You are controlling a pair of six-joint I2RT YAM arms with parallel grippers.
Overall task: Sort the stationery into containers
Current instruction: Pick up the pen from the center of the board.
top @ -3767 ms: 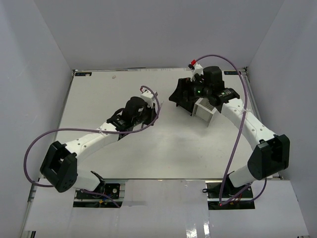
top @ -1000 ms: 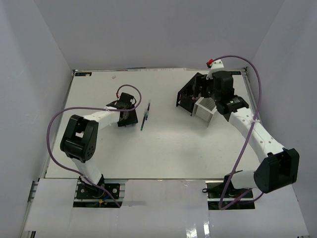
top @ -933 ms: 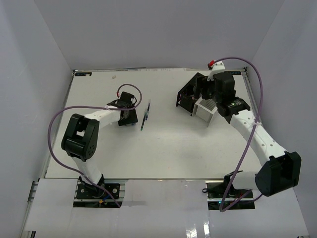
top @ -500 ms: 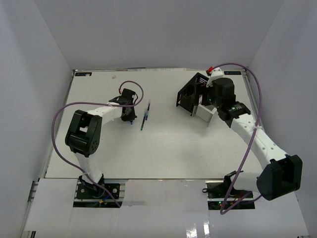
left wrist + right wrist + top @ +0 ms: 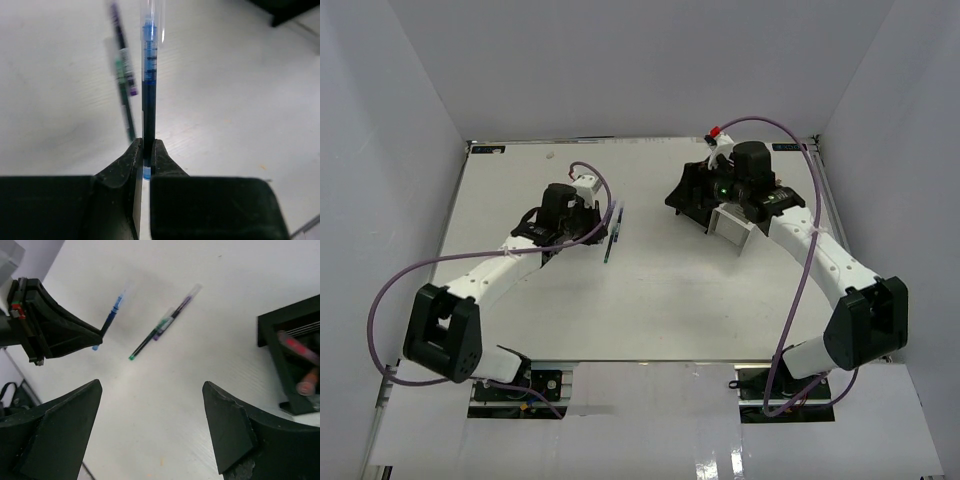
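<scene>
My left gripper [image 5: 594, 224] is shut on a thin blue pen [image 5: 149, 95] near its lower end, well above the table; the pen points away from the jaws. It also shows in the right wrist view [image 5: 114, 307]. Two thin pens, one teal-green [image 5: 148, 342] and one purple [image 5: 179, 306], lie side by side on the table [image 5: 650, 300] right of that gripper. My right gripper [image 5: 151, 384] is open and empty, hovering by the black container [image 5: 688, 200], which holds red and orange markers [image 5: 298, 348]. The white container [image 5: 730, 224] stands against its right side.
White walls enclose the table on three sides. Purple cables loop off both arms. A small black strip [image 5: 485, 150] sits at the back left corner.
My left arm has unfolded and its gripper now sits close to the lying pens with the blue pen in it. My right wrist has swung left over the black container.
</scene>
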